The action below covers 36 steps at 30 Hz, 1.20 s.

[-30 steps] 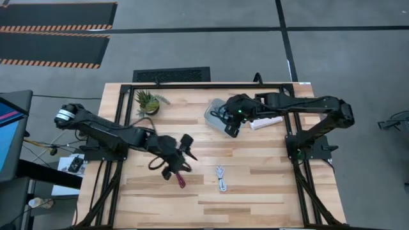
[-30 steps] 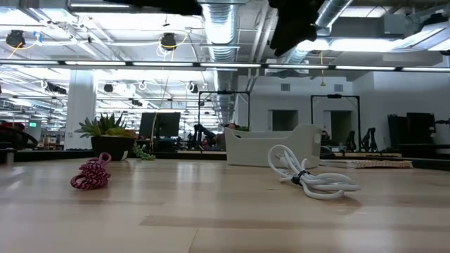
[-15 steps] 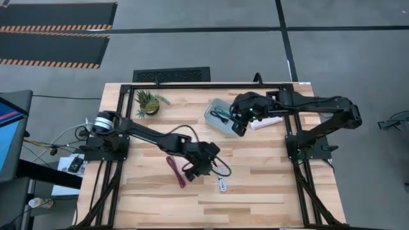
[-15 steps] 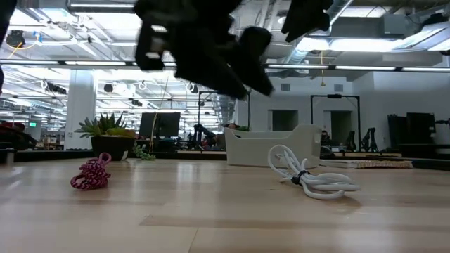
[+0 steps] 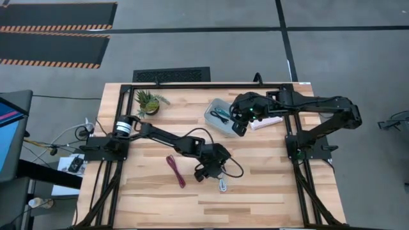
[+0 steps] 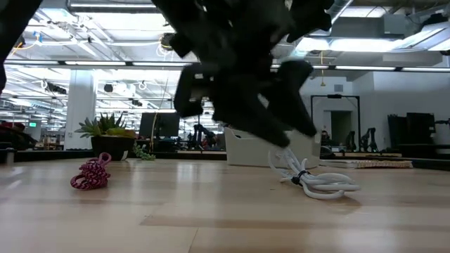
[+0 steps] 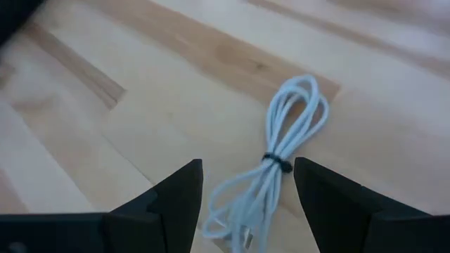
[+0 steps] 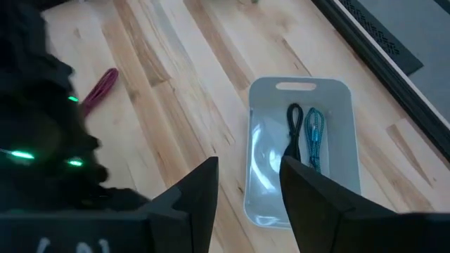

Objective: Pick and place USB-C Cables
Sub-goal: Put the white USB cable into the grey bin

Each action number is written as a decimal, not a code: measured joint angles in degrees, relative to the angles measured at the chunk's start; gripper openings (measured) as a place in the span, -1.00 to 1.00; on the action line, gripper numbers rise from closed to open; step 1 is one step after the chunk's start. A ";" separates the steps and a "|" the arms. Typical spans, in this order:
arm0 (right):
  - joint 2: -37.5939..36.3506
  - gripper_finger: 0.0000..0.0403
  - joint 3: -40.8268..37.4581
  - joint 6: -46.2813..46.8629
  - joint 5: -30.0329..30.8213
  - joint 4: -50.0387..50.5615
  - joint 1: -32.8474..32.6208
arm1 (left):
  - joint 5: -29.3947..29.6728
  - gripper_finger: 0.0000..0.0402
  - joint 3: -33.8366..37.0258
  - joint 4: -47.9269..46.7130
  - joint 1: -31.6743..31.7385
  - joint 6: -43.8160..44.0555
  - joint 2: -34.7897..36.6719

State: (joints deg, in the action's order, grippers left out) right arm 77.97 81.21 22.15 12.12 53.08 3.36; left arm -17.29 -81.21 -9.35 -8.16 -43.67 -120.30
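Left gripper: moved from beside maroon cable to above white cable, fingers spread, empty. Right gripper: unchanged over bin, parted, empty; black cable and teal cable inside.

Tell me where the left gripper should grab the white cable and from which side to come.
Grip the white cable at its dark tie, where the strands are pinched into one narrow waist; the loops above spread wider. Come straight down from above, since it lies flat on the table. The left gripper is open and straddling the bundle's lower part, so a small forward shift probably suffices.
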 joint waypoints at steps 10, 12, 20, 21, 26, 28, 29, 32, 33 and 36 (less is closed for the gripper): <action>0.02 -0.15 0.00 0.36 -0.04 0.72 -0.29 | -1.40 0.04 -2.45 -3.13 2.07 -0.24 -5.90; 0.01 -0.15 0.00 0.30 0.03 0.66 -0.26 | -1.66 0.00 -2.50 -4.21 2.13 0.65 -6.03; 0.02 -0.15 0.00 0.03 1.19 0.66 -0.26 | -1.61 -0.52 -2.35 -6.67 2.11 3.47 -6.09; 0.02 -0.15 0.00 0.02 1.21 0.66 -0.26 | -1.65 -0.60 -2.32 -6.77 2.11 3.78 -6.11; 0.02 -0.17 0.00 0.00 1.27 0.66 -0.26 | -1.50 -0.92 -2.21 -7.03 2.11 6.20 -6.18; 0.02 -0.17 0.00 -0.09 1.27 0.66 -0.26 | -0.84 -0.95 -2.21 -7.09 2.11 8.24 -6.12; 0.02 -0.18 0.00 -0.11 1.27 0.66 -0.26 | -0.05 -0.94 -2.21 -7.28 2.07 9.19 -5.92; 0.02 -0.17 0.00 -0.14 1.37 0.66 -0.26 | 1.97 -0.90 -2.23 -7.90 1.98 11.71 -5.47; 0.02 -0.17 0.00 -0.24 1.59 0.64 -0.26 | 2.38 -0.89 -2.23 -8.47 1.98 12.61 -5.08; 0.02 -0.18 0.00 -0.73 2.17 0.70 -0.26 | 3.81 -0.92 -2.06 -9.97 2.05 14.36 -3.93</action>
State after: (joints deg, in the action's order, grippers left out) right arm 78.00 81.21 21.43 14.29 53.78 3.09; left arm -13.48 -83.27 -19.32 -6.11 -29.31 -124.23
